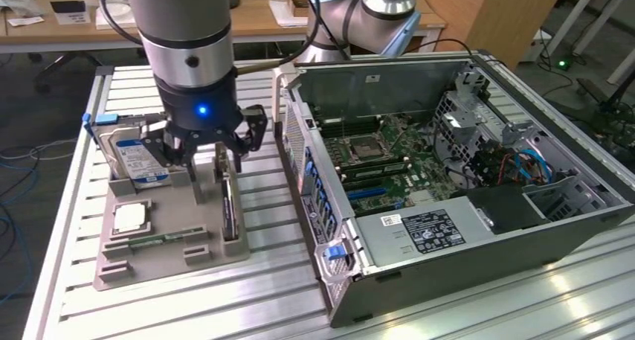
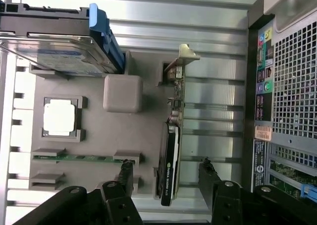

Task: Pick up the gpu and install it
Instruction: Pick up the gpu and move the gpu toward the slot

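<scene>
The gpu (image 2: 170, 155) stands on its long edge in a slot of the grey tray (image 2: 94, 136), a thin dark card with a green board edge and a metal bracket at one end. In the exterior view the gpu (image 1: 228, 206) runs along the side of the tray (image 1: 169, 262) nearest the computer. My gripper (image 1: 208, 158) hangs just above the tray, over the card's bracket end. In the wrist view my gripper (image 2: 166, 163) is open, one black finger on each side of the card and nothing held.
The tray also holds a silver hard drive (image 1: 139, 160) on edge, a processor chip (image 1: 130, 218) and a green memory stick (image 1: 159, 239). An open computer case (image 1: 447, 169) lies at the exterior view's right, motherboard exposed. Everything rests on a slatted aluminium table (image 1: 268, 295).
</scene>
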{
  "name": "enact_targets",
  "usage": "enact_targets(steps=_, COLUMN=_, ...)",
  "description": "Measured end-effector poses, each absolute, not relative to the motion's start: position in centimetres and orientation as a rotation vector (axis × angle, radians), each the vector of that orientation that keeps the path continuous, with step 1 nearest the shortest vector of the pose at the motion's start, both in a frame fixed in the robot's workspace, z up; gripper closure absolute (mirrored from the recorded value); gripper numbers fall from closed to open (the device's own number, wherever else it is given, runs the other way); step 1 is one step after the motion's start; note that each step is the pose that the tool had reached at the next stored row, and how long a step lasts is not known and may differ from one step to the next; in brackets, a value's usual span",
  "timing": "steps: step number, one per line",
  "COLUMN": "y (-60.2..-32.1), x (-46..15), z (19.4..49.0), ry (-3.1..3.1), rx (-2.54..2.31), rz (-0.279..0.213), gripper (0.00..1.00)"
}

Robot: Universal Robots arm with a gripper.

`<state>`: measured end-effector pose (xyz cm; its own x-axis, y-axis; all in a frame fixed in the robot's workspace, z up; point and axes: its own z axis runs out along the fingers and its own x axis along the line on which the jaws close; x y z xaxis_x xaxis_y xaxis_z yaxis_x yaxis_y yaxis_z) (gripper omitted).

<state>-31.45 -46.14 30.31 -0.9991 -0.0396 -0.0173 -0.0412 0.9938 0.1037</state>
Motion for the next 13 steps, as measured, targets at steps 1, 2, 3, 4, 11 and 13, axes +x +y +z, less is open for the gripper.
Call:
enact_targets(steps=1, y=-46.16, x=-31.41, z=30.3, ry=3.121, rx=-0.063, rz=0.163, gripper=0.35)
enact_targets(steps=2, y=-46.17, x=-31.35, z=30.28, ry=3.121, rx=-0.063, rz=0.165, gripper=0.35)
enact_targets(steps=3, y=-46.18, x=-31.26, z=30.28, ry=3.121, rx=-0.063, rz=0.167, gripper=0.35)
enact_targets(steps=4, y=-46.18, x=-31.17, z=30.26, ry=3.121, rx=-0.063, rz=0.171, gripper=0.35)
enact_targets(steps=11, y=-46.19, x=-31.01, z=29.77, ry=3.121, rx=-0.063, rz=0.177, gripper=0.35)
enact_targets(steps=13, y=-46.18, x=-31.01, z=29.6, ry=3.121, rx=-0.064, rz=0.177, gripper=0.35)
